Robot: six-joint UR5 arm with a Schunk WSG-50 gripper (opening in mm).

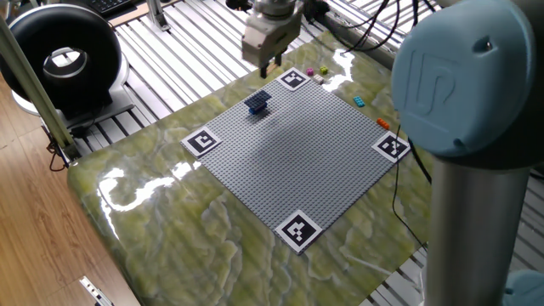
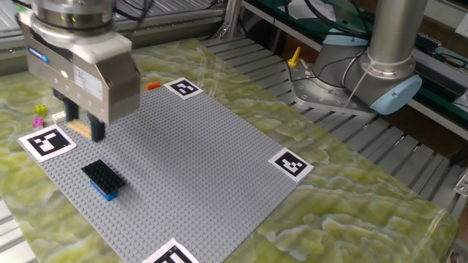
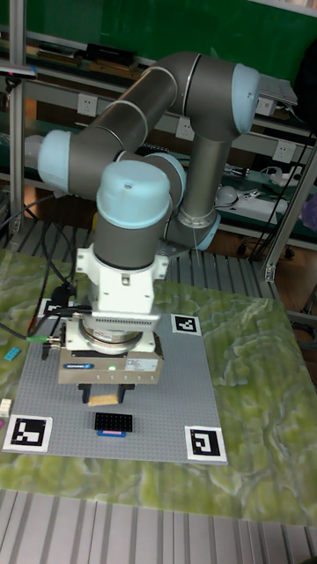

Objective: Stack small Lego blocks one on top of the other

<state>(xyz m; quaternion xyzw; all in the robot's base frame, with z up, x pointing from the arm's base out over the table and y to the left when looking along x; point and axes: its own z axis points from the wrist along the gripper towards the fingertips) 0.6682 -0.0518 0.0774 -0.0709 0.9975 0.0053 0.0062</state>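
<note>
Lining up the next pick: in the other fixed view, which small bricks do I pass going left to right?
Magenta brick → tan brick held in the claw → orange brick. The dark stack overlaps the tan brick sideways, so it is left out.
</note>
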